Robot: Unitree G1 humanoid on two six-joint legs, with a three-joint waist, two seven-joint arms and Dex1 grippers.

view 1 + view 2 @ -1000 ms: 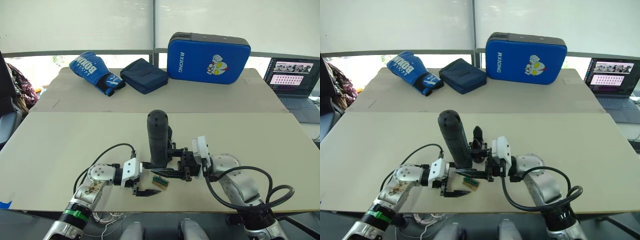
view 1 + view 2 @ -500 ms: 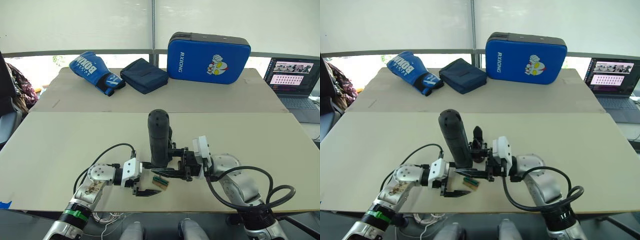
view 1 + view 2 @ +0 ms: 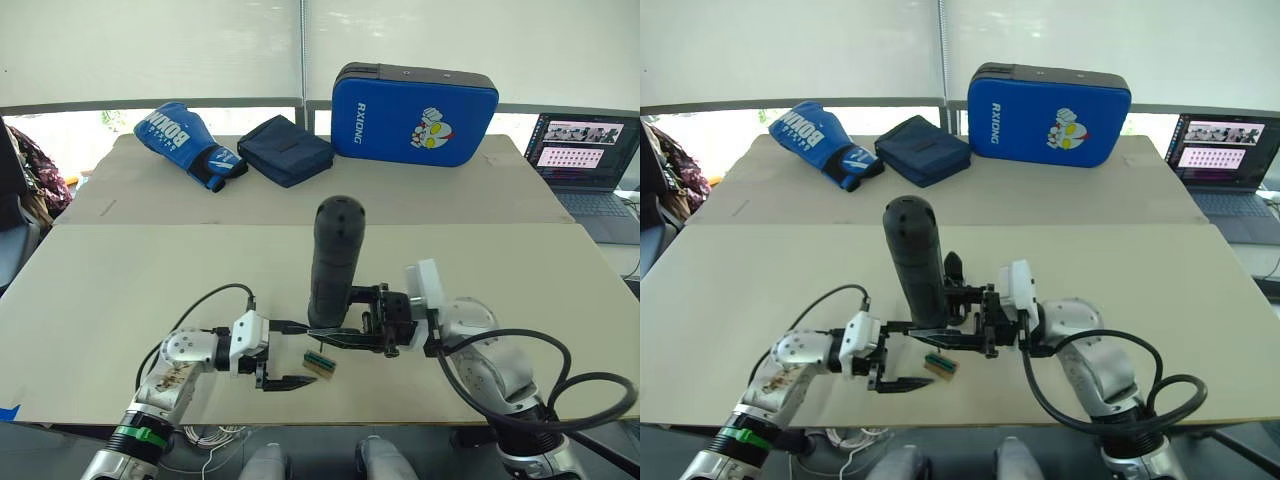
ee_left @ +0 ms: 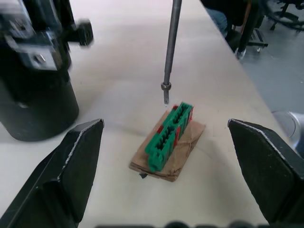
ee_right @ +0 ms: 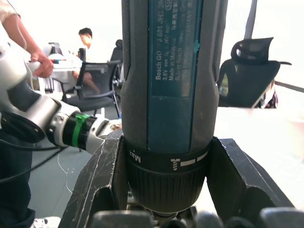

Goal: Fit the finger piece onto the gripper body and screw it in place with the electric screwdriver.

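An office or lab: laptop [image 3: 583,152], office chairs [image 5: 247,71], seated person [image 5: 85,35] at desks

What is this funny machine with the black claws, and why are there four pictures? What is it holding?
It is a robot with two arms. Two pictures come from cameras in its head, looking down at a table. The other two come from cameras on its wrists.

The right gripper is shut on the electric screwdriver, holding it upright. The thin metal bit points down at a small green block. The left gripper is open around that block. The gripper body stands behind the screwdriver. Farther back lie a blue boxing glove, a dark pouch, a blue pad and a laptop.
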